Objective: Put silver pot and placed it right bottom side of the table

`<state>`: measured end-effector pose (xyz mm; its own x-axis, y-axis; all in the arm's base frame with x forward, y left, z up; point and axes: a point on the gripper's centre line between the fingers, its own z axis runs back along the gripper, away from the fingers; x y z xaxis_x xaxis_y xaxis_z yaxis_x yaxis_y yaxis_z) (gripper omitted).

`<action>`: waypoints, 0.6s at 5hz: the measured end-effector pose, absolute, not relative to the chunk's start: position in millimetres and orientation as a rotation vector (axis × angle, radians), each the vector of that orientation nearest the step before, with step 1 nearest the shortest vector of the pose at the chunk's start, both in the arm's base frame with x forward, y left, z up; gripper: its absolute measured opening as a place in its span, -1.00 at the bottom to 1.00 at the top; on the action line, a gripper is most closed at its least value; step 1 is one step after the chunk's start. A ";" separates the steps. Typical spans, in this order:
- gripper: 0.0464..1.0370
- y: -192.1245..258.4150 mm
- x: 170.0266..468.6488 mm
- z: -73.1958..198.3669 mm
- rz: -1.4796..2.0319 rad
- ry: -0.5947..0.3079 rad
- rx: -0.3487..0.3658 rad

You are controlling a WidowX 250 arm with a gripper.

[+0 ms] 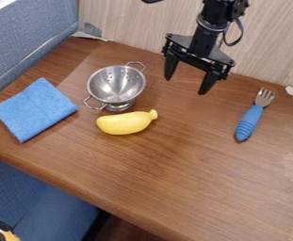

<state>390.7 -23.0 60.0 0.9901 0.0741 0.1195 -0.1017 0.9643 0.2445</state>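
1. My silver pot (116,84), a colander with 2 handles, sits upright and ungripped at 11 o'clock on the table (192,174).
2. My gripper (185,84) hangs at 1 o'clock, fingers spread wide, nothing between them.
3. I judge I'm at the approach, before any grasp. Next I'd shift toward the pot's rim, lower, close on it, then lift and carry it to 5 o'clock.
4. I count 1 pot; 1 yellow banana (125,123) just beside its 6 o'clock side; 1 blue cloth (35,110) at 9 o'clock; 1 fork (250,119) at 3 o'clock.
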 end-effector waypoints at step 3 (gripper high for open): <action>0.92 23.6 393.3 52.1 0.154 -0.103 0.457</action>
<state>393.3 23.6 52.1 0.9832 0.1244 0.1338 -0.1708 0.8859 0.4313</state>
